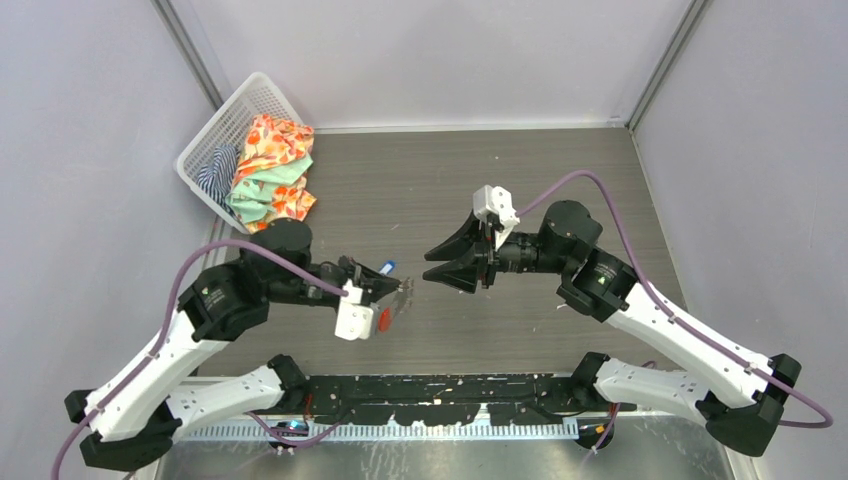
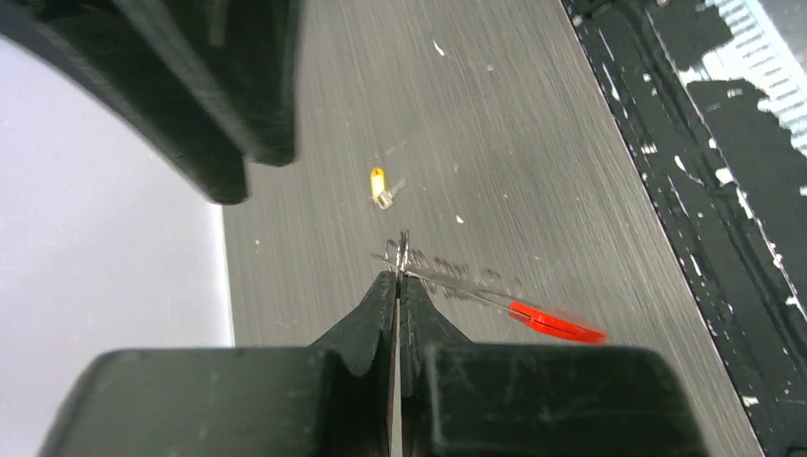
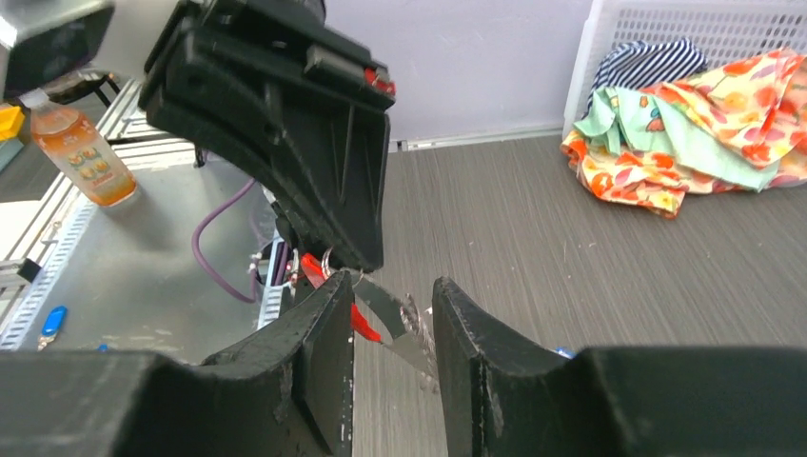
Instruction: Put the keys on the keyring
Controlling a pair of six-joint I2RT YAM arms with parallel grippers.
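Note:
My left gripper (image 1: 398, 288) (image 2: 399, 278) is shut on the keyring's metal ring (image 2: 403, 255). Its chain and red oval tag (image 2: 557, 324) (image 1: 384, 320) swing blurred below the fingertips. My right gripper (image 1: 432, 265) (image 3: 393, 305) faces it a short way off, open, with nothing gripped. The blurred chain and the red tag (image 3: 365, 325) show through the gap between its fingers. A yellow-headed key (image 2: 378, 184) lies on the table ahead of the left fingertips. A blue-headed key (image 1: 387, 267) lies on the table beside the left gripper; only a sliver of the blue-headed key (image 3: 563, 352) shows past the right finger.
A white basket (image 1: 212, 137) (image 3: 666, 24) with bright clothes (image 1: 270, 170) stands at the back left. A bottle of orange liquid (image 3: 81, 148) stands on the metal shelf beyond the table's near edge. The black rail (image 2: 704, 219) runs along the near edge.

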